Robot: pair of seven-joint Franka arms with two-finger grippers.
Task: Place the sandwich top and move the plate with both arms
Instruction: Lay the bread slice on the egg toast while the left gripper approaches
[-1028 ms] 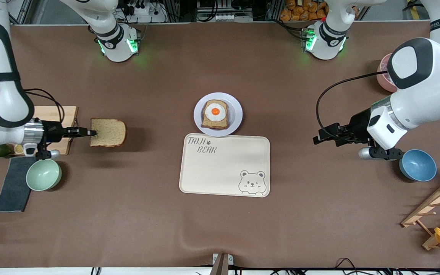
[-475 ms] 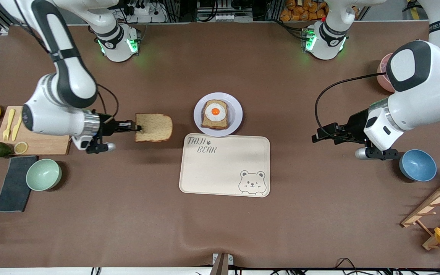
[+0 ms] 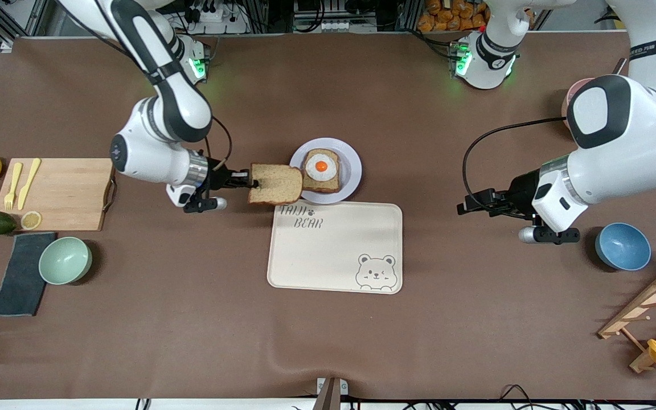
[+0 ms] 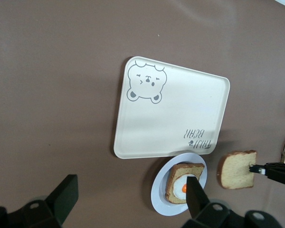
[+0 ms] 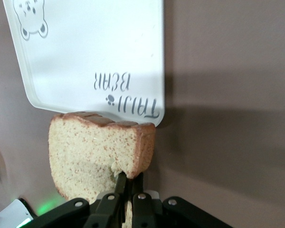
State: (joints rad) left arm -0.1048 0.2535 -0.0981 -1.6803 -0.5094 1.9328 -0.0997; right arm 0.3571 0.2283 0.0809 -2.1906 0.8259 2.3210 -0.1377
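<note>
Over the plate's rim toward the right arm's end, you have the sandwich top in the air, pinched at one edge by the right gripper. On that plate sits egg toast, with the bear tray just nearer the camera. Your left gripper waits, fingers spread, toward its own end.

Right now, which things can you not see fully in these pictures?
- Plate: front view, the held bread slice covers its rim toward the right arm's end.
- Egg toast: left wrist view, a finger of the open left hand covers part.
- Pink object: front view, mostly hidden by the left arm.
- Right hand: right wrist view, bottom edge cuts it.
</note>
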